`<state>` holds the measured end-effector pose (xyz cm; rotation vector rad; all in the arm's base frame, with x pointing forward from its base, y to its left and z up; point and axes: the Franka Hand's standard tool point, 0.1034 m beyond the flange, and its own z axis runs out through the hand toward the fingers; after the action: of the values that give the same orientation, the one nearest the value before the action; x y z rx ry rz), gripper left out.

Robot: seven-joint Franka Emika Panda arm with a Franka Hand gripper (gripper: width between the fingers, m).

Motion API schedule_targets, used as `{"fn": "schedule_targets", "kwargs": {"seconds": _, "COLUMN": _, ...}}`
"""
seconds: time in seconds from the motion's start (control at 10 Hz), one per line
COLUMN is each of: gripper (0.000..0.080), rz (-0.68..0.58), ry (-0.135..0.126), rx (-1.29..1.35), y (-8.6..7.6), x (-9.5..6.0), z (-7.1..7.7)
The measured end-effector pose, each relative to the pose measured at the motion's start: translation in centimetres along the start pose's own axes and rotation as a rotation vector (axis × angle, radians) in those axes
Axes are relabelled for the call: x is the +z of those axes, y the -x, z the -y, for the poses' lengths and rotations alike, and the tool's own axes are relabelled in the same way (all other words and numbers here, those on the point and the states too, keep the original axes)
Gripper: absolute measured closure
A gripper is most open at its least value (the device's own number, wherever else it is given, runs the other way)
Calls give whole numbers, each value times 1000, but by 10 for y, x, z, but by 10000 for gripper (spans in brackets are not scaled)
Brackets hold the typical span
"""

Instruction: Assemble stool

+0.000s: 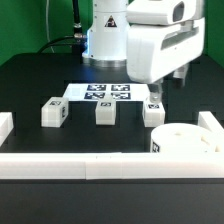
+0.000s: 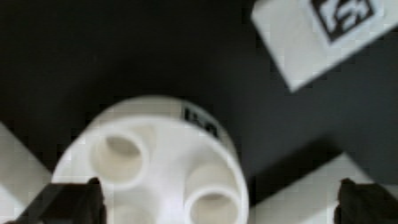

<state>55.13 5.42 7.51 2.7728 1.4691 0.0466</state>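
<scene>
Well, the black desk [image 1: 30, 80] is fenced by long white bars [image 1: 70, 165]: one runs along the near edge, and short pieces turn up at either end. There is plenty of bare desk on the exterior view's left and in the strip between the legs and the near bar. The corner on the exterior view's right is much tighter.

The seat [image 1: 188, 140] [image 2: 151, 150] lies flat in that corner, close against the near bar and near the end piece. Its sockets [image 2: 121, 150] face straight up, and a tag on its rim [image 1: 158, 144] faces the exterior camera.

The three legs stand apart in a row across the middle of the desk: one toward the exterior view's left [image 1: 52, 113], one in the centre [image 1: 105, 112], and one [image 1: 152, 113] just beside the seat. They are so short and blocky that I cannot tell which way their long axis runs. The marker board [image 1: 100, 93] [image 2: 329, 35] lies flat just behind them.

The white arm [image 1: 150, 45] hangs over the seat's corner. Its fingers [image 2: 365, 195] stand wide apart and grip nothing. From the wrist camera they sit on either side of the seat below. Neither one touches its rim.
</scene>
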Motion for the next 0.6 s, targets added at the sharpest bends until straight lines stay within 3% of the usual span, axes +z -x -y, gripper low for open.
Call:
{"fn": "schedule_targets", "kwargs": {"seconds": 0.1, "gripper": 150, "rz": 3, "ry": -5, "rx": 24, "y": 9, "x": 4, "z": 0}}
{"fn": "schedule_targets", "kwargs": {"seconds": 0.5, "gripper": 150, "rz": 2, "ry": -6, "rx": 170, "y": 6, "x": 4, "z": 1}}
{"fn": "schedule_targets", "kwargs": {"seconds": 0.6, "gripper": 150, "rz": -4, "ry": -12, "rx": 305, "y": 10, "x": 7, "z": -1}}
